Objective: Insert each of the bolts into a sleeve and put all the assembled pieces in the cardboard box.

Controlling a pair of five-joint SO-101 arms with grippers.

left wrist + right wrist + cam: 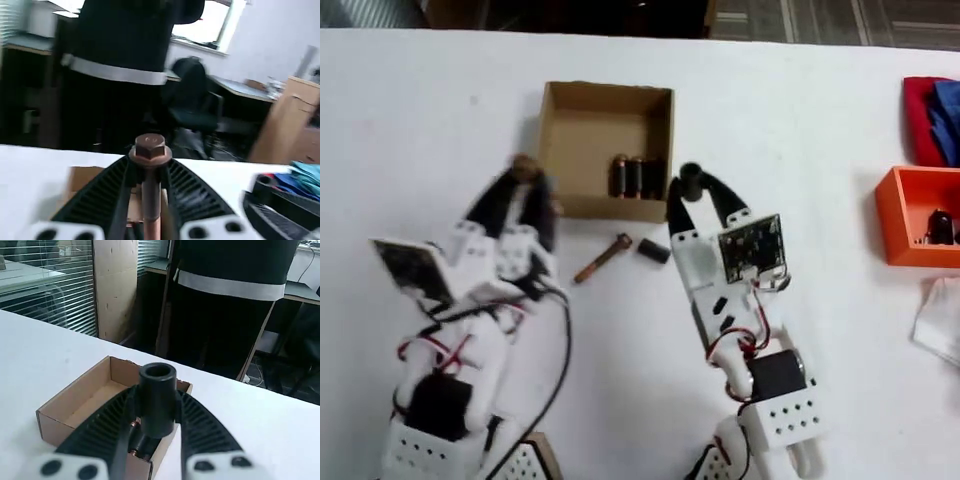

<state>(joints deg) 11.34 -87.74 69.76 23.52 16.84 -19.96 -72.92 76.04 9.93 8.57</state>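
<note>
There are two bolts (602, 258), two sleeves (654, 251), at least two assembled pieces (626, 177) and one cardboard box (582, 150)

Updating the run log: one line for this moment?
left gripper: shut on bolt | right gripper: shut on sleeve | cardboard box: assembled pieces inside | table: loose bolt, loose sleeve
</note>
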